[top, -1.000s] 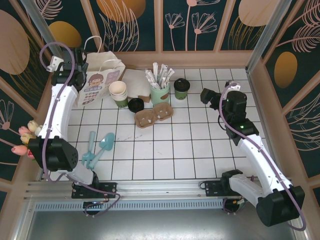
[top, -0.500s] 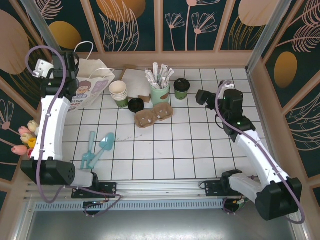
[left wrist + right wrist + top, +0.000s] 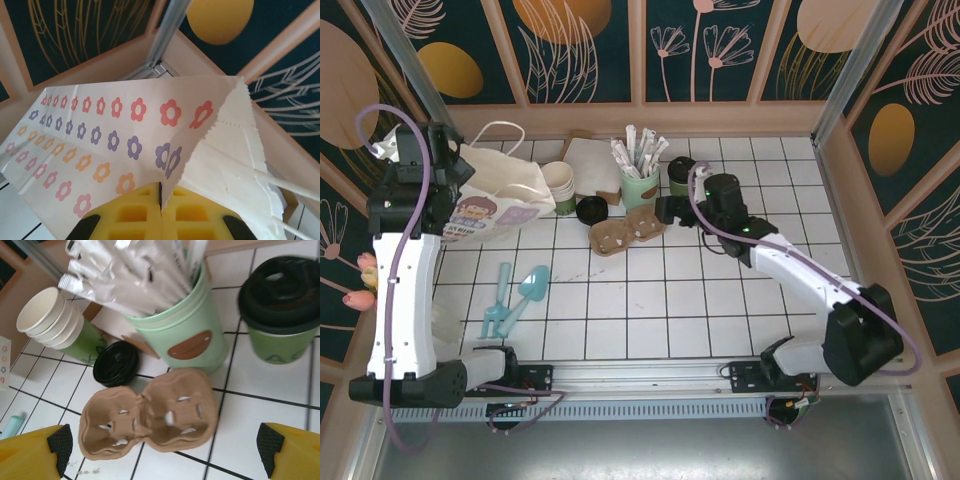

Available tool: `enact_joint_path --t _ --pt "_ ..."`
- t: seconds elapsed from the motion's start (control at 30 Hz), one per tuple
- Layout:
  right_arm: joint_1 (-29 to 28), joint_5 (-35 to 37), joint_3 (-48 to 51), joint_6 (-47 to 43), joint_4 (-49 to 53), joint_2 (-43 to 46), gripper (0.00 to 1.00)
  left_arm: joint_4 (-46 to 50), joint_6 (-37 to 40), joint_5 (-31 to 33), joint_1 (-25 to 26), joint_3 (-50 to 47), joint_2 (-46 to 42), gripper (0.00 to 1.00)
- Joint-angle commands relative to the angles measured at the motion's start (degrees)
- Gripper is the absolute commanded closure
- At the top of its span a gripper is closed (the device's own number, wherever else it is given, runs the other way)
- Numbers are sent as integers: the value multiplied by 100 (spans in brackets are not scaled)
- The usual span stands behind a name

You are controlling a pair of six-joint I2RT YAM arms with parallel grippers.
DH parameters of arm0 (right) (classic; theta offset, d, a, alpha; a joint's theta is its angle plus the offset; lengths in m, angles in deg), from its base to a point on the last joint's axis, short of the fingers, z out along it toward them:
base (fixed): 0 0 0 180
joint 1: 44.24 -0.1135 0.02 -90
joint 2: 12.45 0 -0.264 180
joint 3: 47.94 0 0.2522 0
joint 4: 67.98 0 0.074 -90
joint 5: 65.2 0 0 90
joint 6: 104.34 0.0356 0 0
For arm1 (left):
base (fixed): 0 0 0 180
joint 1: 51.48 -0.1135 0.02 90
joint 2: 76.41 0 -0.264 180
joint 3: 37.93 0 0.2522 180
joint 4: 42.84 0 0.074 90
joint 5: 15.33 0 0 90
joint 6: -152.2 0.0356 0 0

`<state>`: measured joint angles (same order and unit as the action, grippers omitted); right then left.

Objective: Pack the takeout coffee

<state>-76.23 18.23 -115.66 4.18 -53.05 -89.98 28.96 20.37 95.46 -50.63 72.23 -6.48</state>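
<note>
a: where is the takeout coffee [image 3: 279, 297]?
b: upright on the desk [image 3: 660, 300], black lid on, at the far side; it stands just right of the pale green cup of wrapped sticks [image 3: 180, 335].
a: and your right hand [image 3: 164, 446]?
b: spread wide, nothing in it; it hangs well above the tiles; in the wrist view the cardboard cup carrier [image 3: 145, 420] lies between my fingertips, and the coffee sits beyond them at the upper right, not touched.
a: the left one?
b: my left hand [image 3: 161, 212] is pinched closed on the paper bag [image 3: 115, 130]; the yellow pads meet with the flowered paper's edge between them; from above, the bag sits at the far left, near the stack of lidless cups [image 3: 557, 185].
a: anything else close by?
b: a loose black lid [image 3: 116, 363] lies flat between that stack and the carrier.
</note>
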Motion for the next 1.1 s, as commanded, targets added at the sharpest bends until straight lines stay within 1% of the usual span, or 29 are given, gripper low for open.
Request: enact_joint_path --t 0.0,0.07,0.1,0.17,0.2,0.23,0.3,0.37,0.57,0.7,1.07 --pt "-219 -257 -311 247 -337 -498 6 315 636 -668 -23 171 -208 100" --pt "-420 -152 -562 248 -228 -868 9 430 685 -1048 -24 140 -184 100" --pt "-541 9 -695 248 -164 -1068 10 425 702 -1307 -23 83 -188 100" --pt "-679 203 -989 254 37 -1448 13 333 741 -2012 -25 -55 -190 100" --pt "-710 209 -1183 228 195 -1671 16 336 748 -2285 -23 -83 -158 100" --pt "-724 200 -1389 167 395 -1906 19 388 765 -2418 -25 -93 -130 100" --pt "-771 236 -1763 23 756 -2311 25 465 802 -2379 -29 -112 -129 100" --pt "-821 279 -2064 -103 1013 -2655 29 512 855 -2326 -23 -119 -154 100" --pt "-988 275 -2798 -427 1518 -3461 37 661 1009 -2621 -23 -239 -216 100" --pt "-1084 496 -3245 -505 1859 -3905 40 737 1036 -2692 -23 -339 -275 100" --pt "-1231 876 -3486 -510 1966 -4269 45 674 1089 -2760 -27 -517 -320 100"
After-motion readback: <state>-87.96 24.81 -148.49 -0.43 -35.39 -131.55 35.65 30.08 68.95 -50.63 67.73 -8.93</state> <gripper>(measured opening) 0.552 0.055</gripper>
